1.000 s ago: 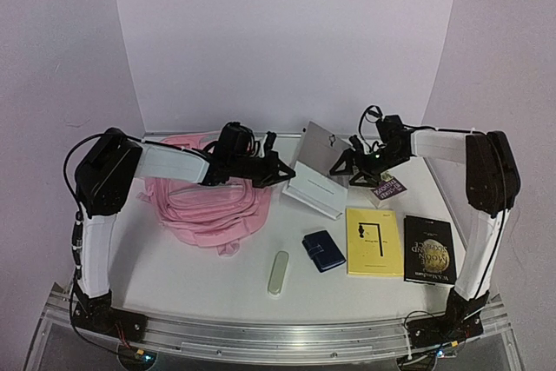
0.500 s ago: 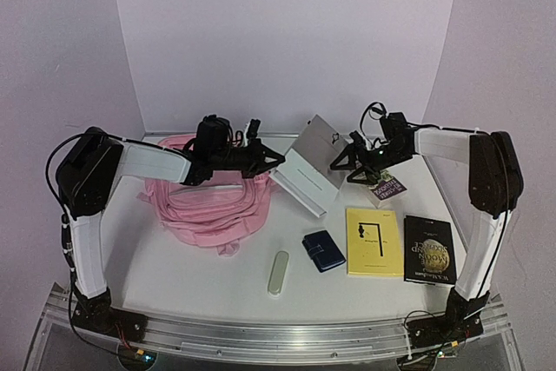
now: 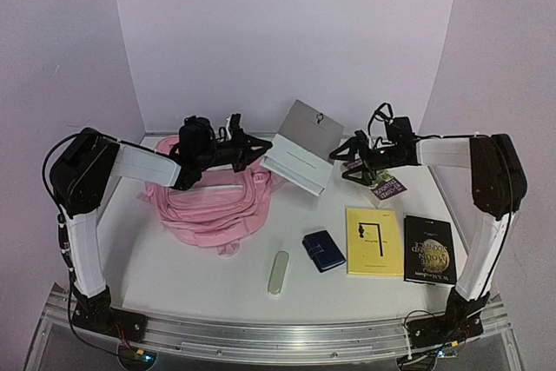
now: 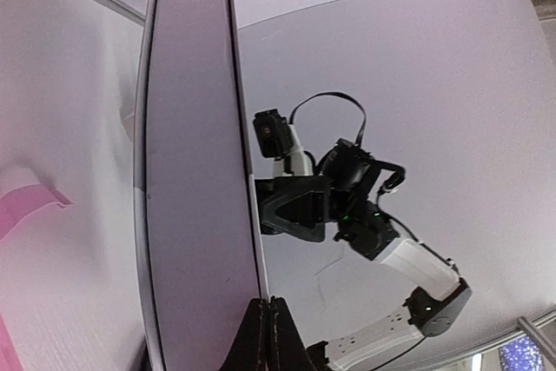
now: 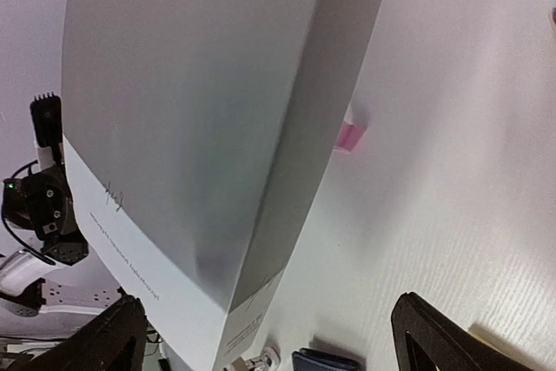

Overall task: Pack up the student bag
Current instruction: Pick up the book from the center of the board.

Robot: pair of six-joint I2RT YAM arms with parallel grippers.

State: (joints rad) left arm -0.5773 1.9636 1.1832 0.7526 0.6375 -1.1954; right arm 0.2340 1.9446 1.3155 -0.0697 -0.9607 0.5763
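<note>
The pink student bag [image 3: 208,206] lies crumpled on the left of the table. My left gripper [image 3: 259,149] is above the bag's right edge, shut on the left edge of a grey and white book [image 3: 300,147], which it holds up, tilted. In the left wrist view the fingers [image 4: 261,338] pinch the book's [image 4: 191,171] edge. My right gripper [image 3: 341,165] is open just right of the book. In the right wrist view the book [image 5: 200,128] fills the space ahead of the wide-open gripper [image 5: 269,345], not between the fingers.
On the right lie a yellow book [image 3: 373,241], a black book [image 3: 428,249] and a small purple book [image 3: 387,187]. A blue wallet [image 3: 323,249] and a pale green case [image 3: 278,273] lie in the middle front. White walls close the back and sides.
My left gripper has drawn back to the left with the grey book, which has risen off the table and tilted up. My right gripper has stayed about where it was.
</note>
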